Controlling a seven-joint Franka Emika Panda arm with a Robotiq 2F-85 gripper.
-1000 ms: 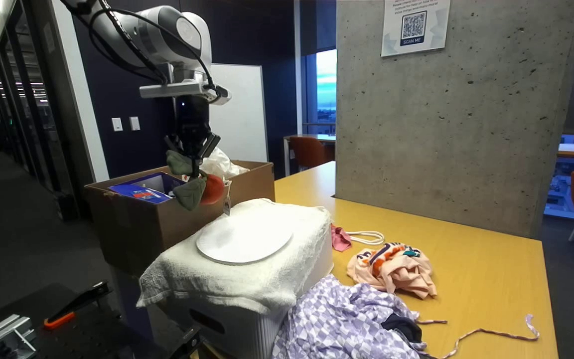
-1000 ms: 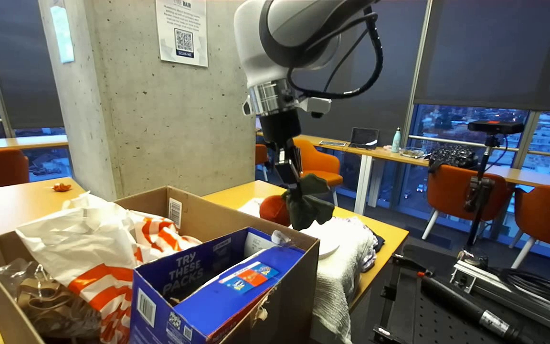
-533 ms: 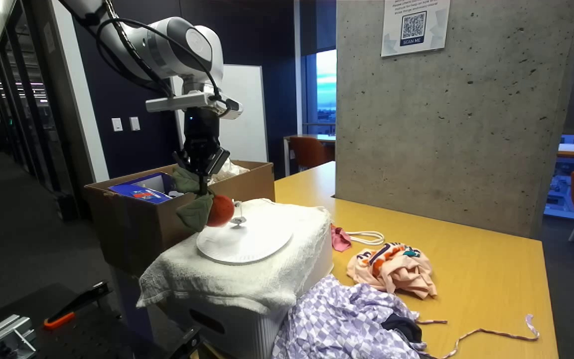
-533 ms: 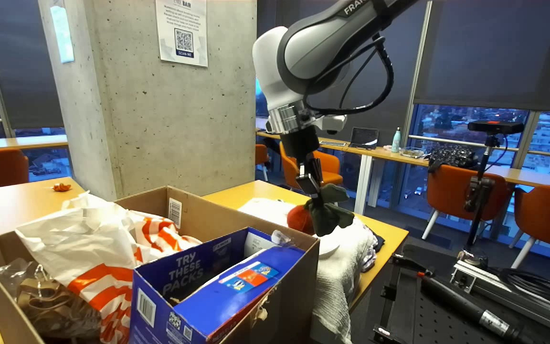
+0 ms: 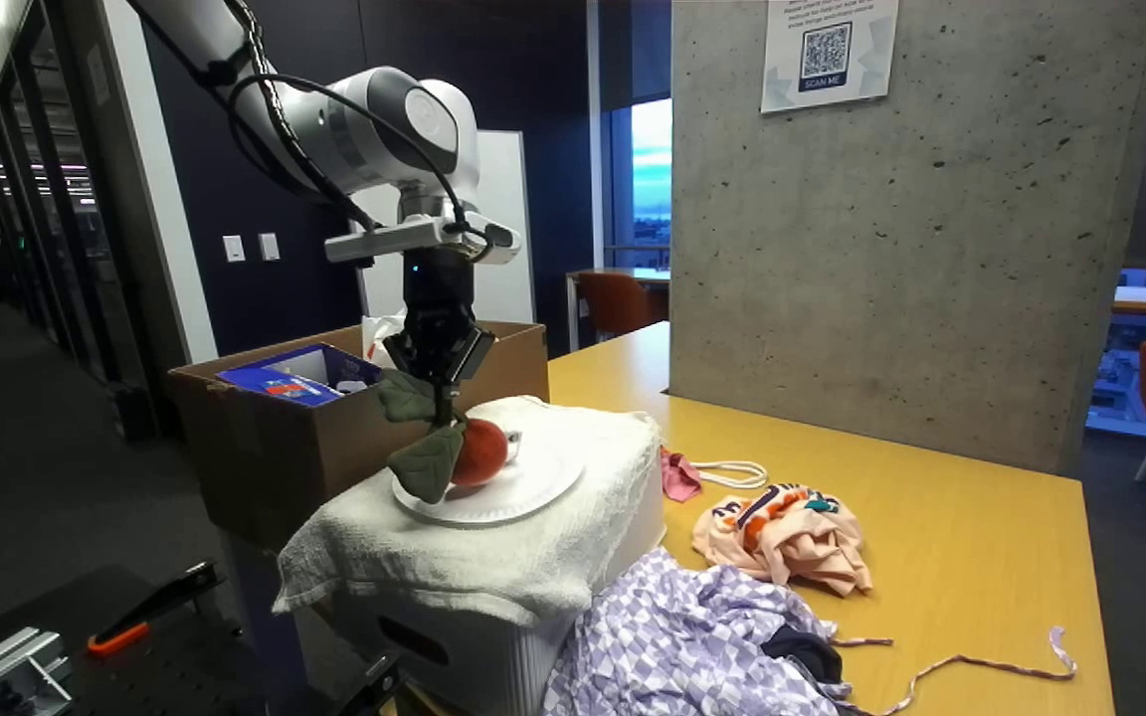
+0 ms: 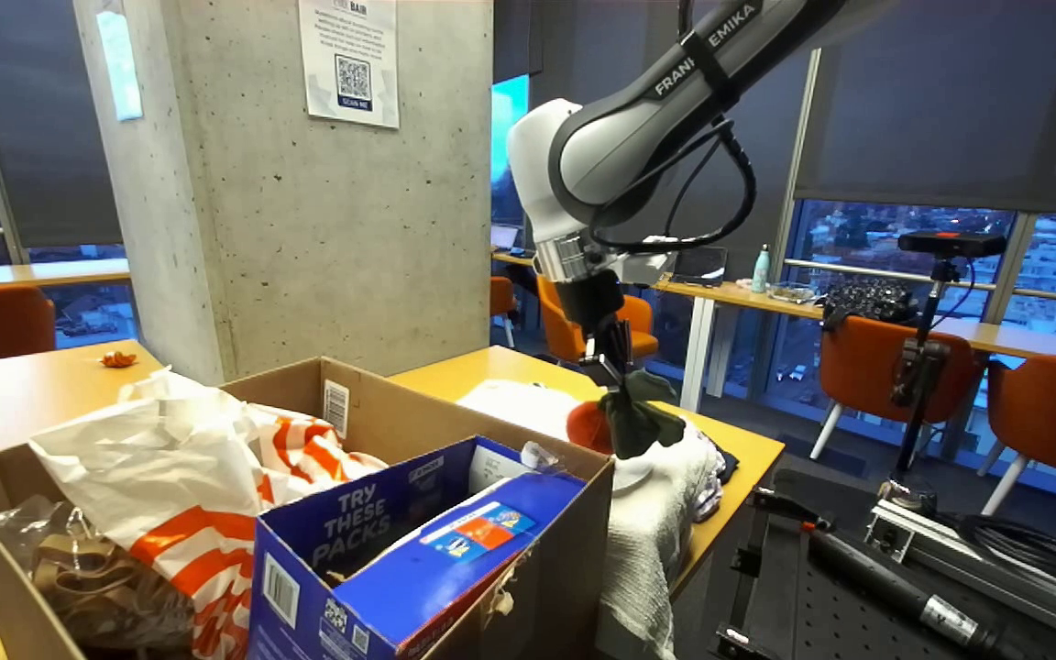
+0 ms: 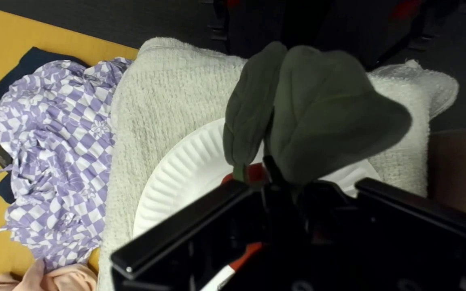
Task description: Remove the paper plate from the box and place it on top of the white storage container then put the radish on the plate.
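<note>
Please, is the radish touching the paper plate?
Cannot tell. In an exterior view the radish overlaps the plate, showing neither clear contact nor gap; elsewhere its underside is hidden.

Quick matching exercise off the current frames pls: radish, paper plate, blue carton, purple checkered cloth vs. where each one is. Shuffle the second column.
Column 1
1. radish
2. paper plate
3. blue carton
4. purple checkered cloth

Column 2
A. lying on the white towel
B. bunched up on the yellow table
C. held by the gripper
D. inside the cardboard box

Pairs: 1-C, 2-A, 3-D, 4-B
</note>
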